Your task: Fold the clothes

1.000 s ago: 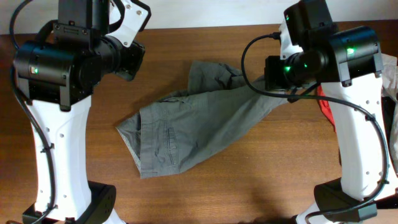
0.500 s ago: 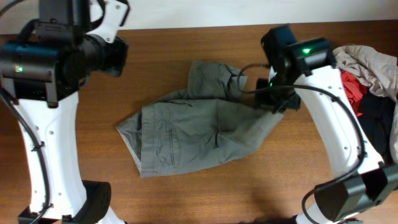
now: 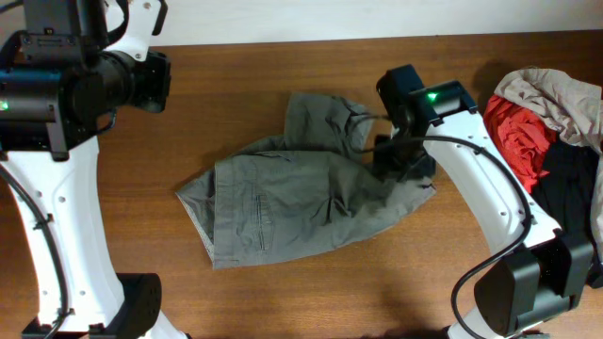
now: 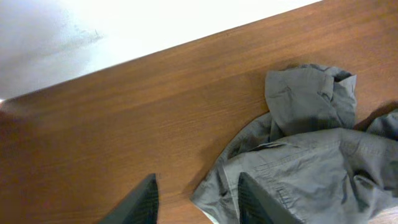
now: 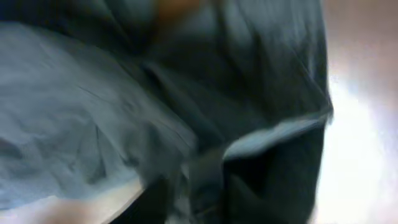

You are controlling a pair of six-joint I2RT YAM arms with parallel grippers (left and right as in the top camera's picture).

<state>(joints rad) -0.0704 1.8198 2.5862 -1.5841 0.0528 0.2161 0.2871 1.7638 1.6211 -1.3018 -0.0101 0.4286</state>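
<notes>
Wooden table (image 3: 151,245), bearing at its middle one pair of grey-olive shorts (image 3: 283,202), rumpled and lying crosswise with one end bunched toward the far edge, not yet folded. At the right edge, kept apart as if awaiting their turn, sat a heap of red, black and beige garments (image 3: 546,113). Right gripper (image 3: 400,162) was coming down over the shorts' right end, seemingly to take hold, though blur and cloth hid whether it had closed. Left gripper (image 4: 198,186) hung with fingers spread and empty by the shorts' edge, probably in reserve.
</notes>
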